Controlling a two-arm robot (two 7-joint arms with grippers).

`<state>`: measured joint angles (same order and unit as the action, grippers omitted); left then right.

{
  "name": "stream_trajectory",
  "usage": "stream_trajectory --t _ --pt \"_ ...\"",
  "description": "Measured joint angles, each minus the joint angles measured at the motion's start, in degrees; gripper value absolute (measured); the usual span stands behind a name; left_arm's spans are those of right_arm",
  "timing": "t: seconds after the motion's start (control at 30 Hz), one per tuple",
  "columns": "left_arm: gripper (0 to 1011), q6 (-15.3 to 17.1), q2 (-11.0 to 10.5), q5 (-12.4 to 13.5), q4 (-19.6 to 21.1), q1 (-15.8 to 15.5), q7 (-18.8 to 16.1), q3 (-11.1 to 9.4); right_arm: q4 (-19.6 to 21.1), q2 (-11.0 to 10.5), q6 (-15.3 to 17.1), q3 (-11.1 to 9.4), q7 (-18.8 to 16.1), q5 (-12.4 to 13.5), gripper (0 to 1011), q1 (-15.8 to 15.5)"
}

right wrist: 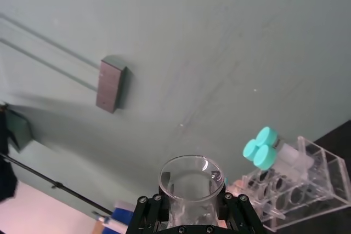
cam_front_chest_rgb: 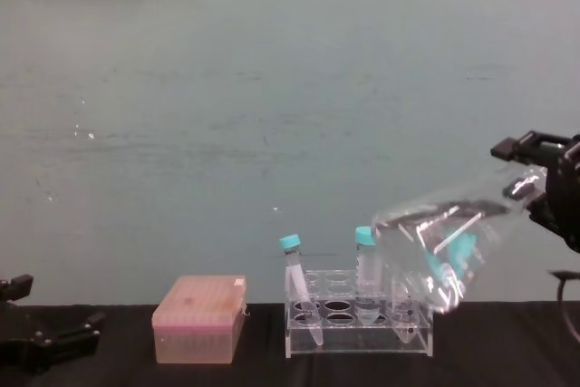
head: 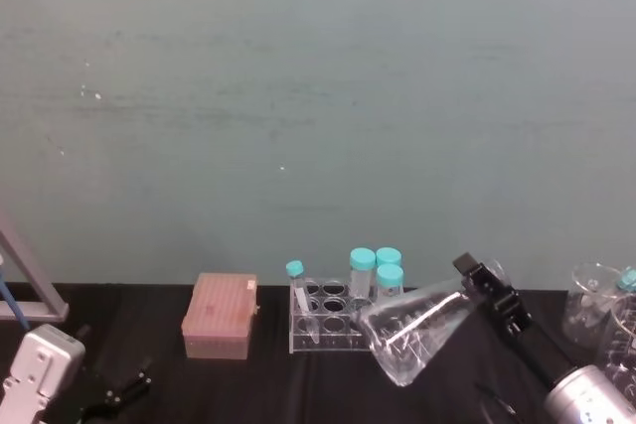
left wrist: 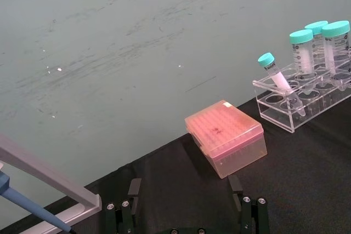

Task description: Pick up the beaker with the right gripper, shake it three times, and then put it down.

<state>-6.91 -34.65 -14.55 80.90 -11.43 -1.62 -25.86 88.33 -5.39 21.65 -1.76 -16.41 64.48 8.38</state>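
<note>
Right hand (head: 487, 285) clamped on the neck of the beaker (head: 412, 335), one finger each side just under the flared rim; the right wrist view has the rim (right wrist: 191, 182) sitting straight between the black fingers (right wrist: 151, 212). Beaker is up off the desk (head: 298, 384) and tipped hard over: neck toward the hand at upper right, wide base down-left. From the chest, the hand (cam_front_chest_rgb: 544, 178) comes in at the right edge and the beaker's base (cam_front_chest_rgb: 435, 242) overlaps the right end of the tube rack (cam_front_chest_rgb: 358, 333). Can't tell whether it's touching the rack. Looks empty, clear glass.

Rack is clear plastic and stands on the desk with teal-capped tubes (head: 363, 265) in it: three upright toward the right, one thin tube leaning at the left end. Pink box (head: 221, 317) just left of the rack, lid shut. More clear glassware (head: 596, 300) at the far right of the desk.

Left hand (head: 119, 394) low at the desk's left edge, fingers spread, holding nothing. Its wrist view looks at the pink box (left wrist: 226, 138) and the rack (left wrist: 301, 108).
</note>
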Motion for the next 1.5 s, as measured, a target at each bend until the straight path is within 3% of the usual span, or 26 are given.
stream_trajectory --t 0.07,0.13,0.17,0.2,0.23,0.3,0.33,0.37,0.4,0.43,0.5,0.53,0.63,0.67,0.73,0.77,0.93,1.07,1.13,1.17,1.2,1.27,1.3,1.33,1.37,1.5 --pt "1000 0.0 0.0 0.0 0.0 0.0 0.0 0.0 0.0 -1.12 -0.39 0.74 0.14 -1.31 450 0.11" --pt "1000 0.0 0.0 0.0 0.0 0.0 0.0 0.0 -0.05 -4.31 -2.58 3.03 -0.89 -6.44 450 0.65" --pt "1000 0.0 0.0 0.0 0.0 0.0 0.0 0.0 -0.22 -7.46 -5.42 5.29 -2.17 -11.95 450 1.3" --pt "1000 0.0 0.0 0.0 0.0 0.0 0.0 0.0 -0.31 -9.67 -7.44 6.97 -2.9 -15.84 450 1.76" --pt "1000 0.0 0.0 0.0 0.0 0.0 0.0 0.0 -0.31 -9.67 -7.44 6.97 -2.9 -15.84 450 1.76" --pt "1000 0.0 0.0 0.0 0.0 0.0 0.0 0.0 -0.34 -16.16 -14.41 11.85 -3.81 -29.16 450 3.39" --pt "1000 0.0 0.0 0.0 0.0 0.0 0.0 0.0 -0.34 -16.16 -14.41 11.85 -3.81 -29.16 450 3.39" --pt "1000 0.0 0.0 0.0 0.0 0.0 0.0 0.0 -0.34 -19.44 -17.5 14.39 -3.52 -35.7 450 4.36" --pt "1000 0.0 0.0 0.0 0.0 0.0 0.0 0.0 -0.32 -20.67 -18.88 15.33 -3.13 -38.98 450 4.78" --pt "1000 0.0 0.0 0.0 0.0 0.0 0.0 0.0 -0.26 -23.07 -21.25 17.14 -2.19 -45.51 450 5.6" --pt "1000 0.0 0.0 0.0 0.0 0.0 0.0 0.0 -0.23 -25.11 -23.19 18.73 -1.04 -51.62 450 6.33" --pt "1000 0.0 0.0 0.0 0.0 0.0 0.0 0.0 -0.16 -26.91 -24.6 20.22 0.05 -56.84 450 6.99" --pt "1000 0.0 0.0 0.0 0.0 0.0 0.0 0.0 0.02 -29.15 -26.2 22.16 1.65 -64.53 450 7.85" --pt "1000 0.0 0.0 0.0 0.0 0.0 0.0 0.0 0.11 -30.4 -26.86 23.3 2.45 -68.63 450 8.33" --pt "1000 0.0 0.0 0.0 0.0 0.0 0.0 0.0 0.18 -31.53 -27.43 24.3 3.39 -73.08 450 8.77" --pt "1000 0.0 0.0 0.0 0.0 0.0 0.0 0.0 0.19 -31.79 -27.56 24.5 3.61 -74.1 450 8.86" --pt "1000 0.0 0.0 0.0 0.0 0.0 0.0 0.0 0.2 -32.27 -28.08 24.7 4.12 -77.28 450 8.96" --pt "1000 0.0 0.0 0.0 0.0 0.0 0.0 0.0 0.04 -31.75 -28.55 23.93 3.92 -76.5 450 8.7" --pt "1000 0.0 0.0 0.0 0.0 0.0 0.0 0.0 -0.32 -30.11 -28.85 22.11 2.47 -71.85 450 7.95" --pt "1000 0.0 0.0 0.0 0.0 0.0 0.0 0.0 -0.32 -30.11 -28.85 22.11 2.47 -71.85 450 7.95" --pt "1000 0.0 0.0 0.0 0.0 0.0 0.0 0.0 -0.47 -28.85 -28.84 20.8 1.31 -68.22 450 7.38" --pt "1000 0.0 0.0 0.0 0.0 0.0 0.0 0.0 -0.68 -27.51 -28.56 19.55 -0.03 -64.35 450 6.88" --pt "1000 0.0 0.0 0.0 0.0 0.0 0.0 0.0 -1.04 -25.31 -27.32 17.57 -2.02 -58.33 450 6.15" --pt "1000 0.0 0.0 0.0 0.0 0.0 0.0 0.0 -1.17 -24.45 -26.6 16.85 -2.76 -56.01 450 5.89" --pt "1000 0.0 0.0 0.0 0.0 0.0 0.0 0.0 -1.43 -22.36 -24.49 15.14 -4.39 -50.58 450 5.21" --pt "1000 0.0 0.0 0.0 0.0 0.0 0.0 0.0 -1.77 -18.41 -19.4 12.48 -6.23 -41.46 450 3.87"
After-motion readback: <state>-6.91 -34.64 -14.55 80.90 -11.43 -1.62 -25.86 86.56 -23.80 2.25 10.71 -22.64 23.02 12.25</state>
